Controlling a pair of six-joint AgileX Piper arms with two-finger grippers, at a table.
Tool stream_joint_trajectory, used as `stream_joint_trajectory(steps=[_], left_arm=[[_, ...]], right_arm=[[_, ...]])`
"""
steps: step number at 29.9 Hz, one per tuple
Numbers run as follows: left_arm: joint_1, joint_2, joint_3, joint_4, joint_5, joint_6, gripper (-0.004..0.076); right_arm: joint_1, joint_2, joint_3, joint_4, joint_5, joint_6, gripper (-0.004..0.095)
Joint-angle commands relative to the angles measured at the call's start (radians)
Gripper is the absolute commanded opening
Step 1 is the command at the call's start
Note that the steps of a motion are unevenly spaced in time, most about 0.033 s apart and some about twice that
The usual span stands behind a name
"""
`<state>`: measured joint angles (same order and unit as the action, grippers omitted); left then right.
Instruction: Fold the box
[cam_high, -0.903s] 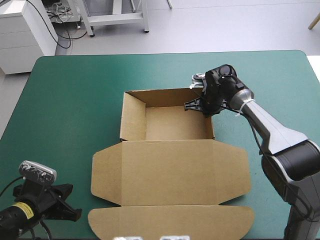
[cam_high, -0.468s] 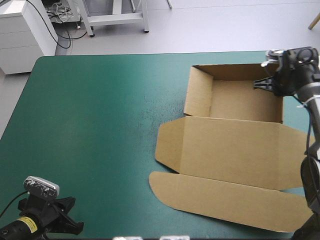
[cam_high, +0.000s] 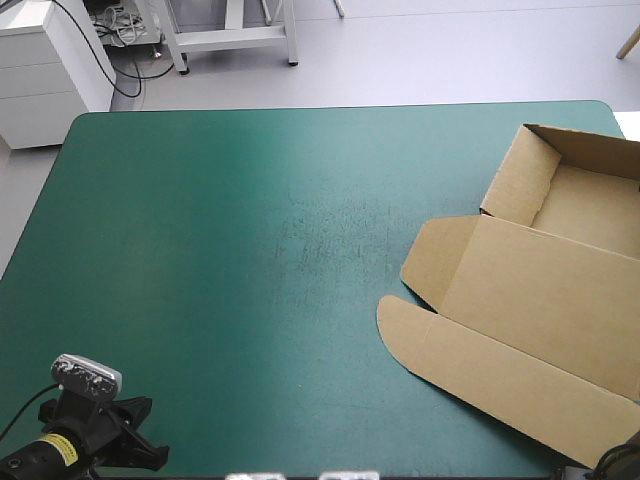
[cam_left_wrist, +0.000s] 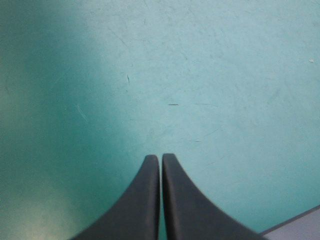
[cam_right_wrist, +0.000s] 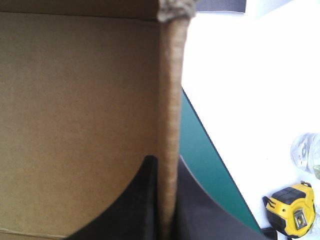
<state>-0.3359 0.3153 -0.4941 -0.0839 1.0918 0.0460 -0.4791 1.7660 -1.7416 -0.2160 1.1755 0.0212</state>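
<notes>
Box (cam_high: 530, 290) lies open at the tabletop's (cam_high: 250, 250) right edge, one wall pinched in the right gripper (cam_right_wrist: 167, 160); left gripper (cam_left_wrist: 161, 159) pressed together over the near left corner

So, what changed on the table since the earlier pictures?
The box slid from the middle of the teal-green cover to its right edge and turned a little, pulled by the right gripper, which is shut on its side wall. The right arm has left the high view. The left gripper stayed shut at the near left corner.
</notes>
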Motion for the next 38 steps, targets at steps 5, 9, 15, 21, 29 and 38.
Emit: stream_joint_trajectory(steps=[5, 9, 15, 21, 29, 38], left_arm=[[-0.002, 0.011, -0.023, -0.016, -0.058, -0.01, -0.0008], [-0.002, 0.011, -0.023, -0.016, -0.057, -0.01, -0.0008], [-0.002, 0.011, -0.023, -0.016, -0.055, -0.001, -0.0008], [-0.002, 0.011, -0.023, -0.016, -0.055, -0.001, -0.0008], [-0.002, 0.011, -0.023, -0.016, -0.056, -0.001, -0.0008], [-0.002, 0.011, -0.023, -0.012, -0.082, -0.001, -0.0008]], right_arm=[[-0.026, -0.033, -0.027, -0.08, -0.038, 0.04, -0.0014], [-0.026, -0.033, -0.027, -0.078, -0.013, 0.043, 0.0017], [-0.026, -0.033, -0.025, -0.043, -0.006, 0.022, 0.0312], [-0.026, -0.04, -0.025, -0.039, -0.006, 0.02, 0.0389], [-0.026, -0.141, -0.025, 0.065, -0.006, -0.081, 0.0328], [-0.024, -0.347, 0.085, 0.277, -0.006, -0.152, 0.0001]])
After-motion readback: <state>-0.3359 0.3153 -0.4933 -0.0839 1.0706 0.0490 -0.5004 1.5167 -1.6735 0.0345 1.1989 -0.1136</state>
